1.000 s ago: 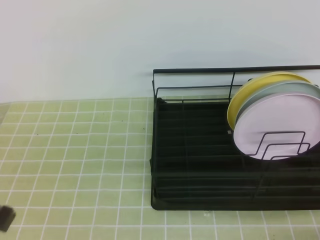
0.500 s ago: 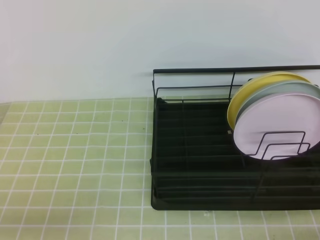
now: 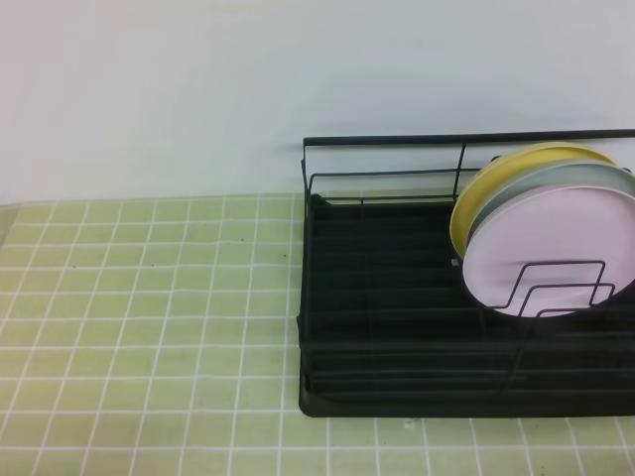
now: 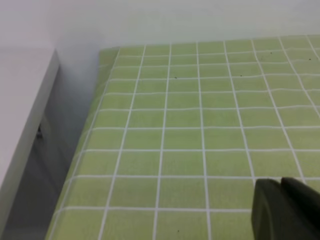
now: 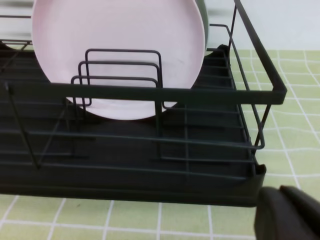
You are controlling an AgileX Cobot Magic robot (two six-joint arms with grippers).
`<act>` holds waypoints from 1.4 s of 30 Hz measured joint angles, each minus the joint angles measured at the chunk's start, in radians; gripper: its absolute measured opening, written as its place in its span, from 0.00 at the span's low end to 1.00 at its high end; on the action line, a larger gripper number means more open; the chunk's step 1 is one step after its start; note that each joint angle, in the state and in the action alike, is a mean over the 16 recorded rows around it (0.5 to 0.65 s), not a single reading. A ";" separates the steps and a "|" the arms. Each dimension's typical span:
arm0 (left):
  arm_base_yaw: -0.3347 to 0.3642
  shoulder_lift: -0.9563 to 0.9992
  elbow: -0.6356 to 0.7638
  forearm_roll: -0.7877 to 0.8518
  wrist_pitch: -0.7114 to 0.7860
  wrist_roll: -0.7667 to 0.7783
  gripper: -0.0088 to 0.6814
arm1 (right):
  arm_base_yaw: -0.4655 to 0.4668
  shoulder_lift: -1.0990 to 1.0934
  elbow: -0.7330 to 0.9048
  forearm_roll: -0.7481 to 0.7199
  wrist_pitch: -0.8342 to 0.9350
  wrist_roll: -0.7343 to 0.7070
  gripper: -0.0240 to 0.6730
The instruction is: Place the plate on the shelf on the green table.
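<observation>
Both sets of jaws are clenched and grasp nothing: I see the left gripper [image 4: 287, 210] as a dark closed block at the lower right of the left wrist view, above bare tiles, and the right gripper [image 5: 290, 215] as a similar dark block at the lower right of the right wrist view, just in front of the shelf's near right corner. Neither gripper appears in the exterior high view. The plate [image 3: 551, 253], pale pink-lilac, stands on edge in the shelf [image 3: 397, 327], at the shelf's right end, its face turned toward the near side and leaning back slightly. Directly behind it stands a pale blue-green plate [image 3: 585, 178], and behind that a yellow plate [image 3: 496, 183], the three nested closely one against the next. Thin upright wire dividers [image 3: 561, 288] cross in front of the lower part of the pink plate; in the right wrist view the same plate [image 5: 120, 50] sits behind these loops [image 5: 120, 75] and above the black tray base. The shelf rests on the green counter [image 3: 149, 297], occupying its right half, with the rail running along the far side. In the left wrist view the counter [image 4: 200, 125] ends at its left edge beside a white surface [image 4: 20, 100].
</observation>
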 joint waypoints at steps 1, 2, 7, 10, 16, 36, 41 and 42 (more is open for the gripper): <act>0.000 -0.002 0.000 0.000 0.011 0.002 0.01 | 0.000 0.000 0.000 0.000 0.000 0.000 0.03; 0.000 -0.003 0.000 0.000 0.019 0.003 0.01 | 0.000 0.000 0.000 0.000 0.000 0.000 0.03; 0.000 -0.003 0.000 0.001 0.027 0.006 0.01 | 0.000 0.000 0.000 0.000 0.000 0.001 0.03; 0.000 -0.003 0.000 0.001 0.027 0.005 0.01 | 0.000 0.000 0.000 0.000 0.000 0.001 0.03; 0.000 -0.003 0.000 0.002 0.026 0.004 0.01 | 0.000 0.000 0.000 0.000 0.000 0.001 0.03; 0.006 -0.003 0.000 0.001 0.027 0.008 0.01 | -0.002 0.000 0.000 0.000 0.000 0.002 0.03; 0.006 -0.003 0.000 0.001 0.027 0.013 0.01 | -0.002 0.000 0.000 0.000 0.000 0.002 0.03; 0.006 -0.003 0.000 0.001 0.027 0.014 0.01 | -0.002 0.000 0.000 0.000 0.000 0.002 0.03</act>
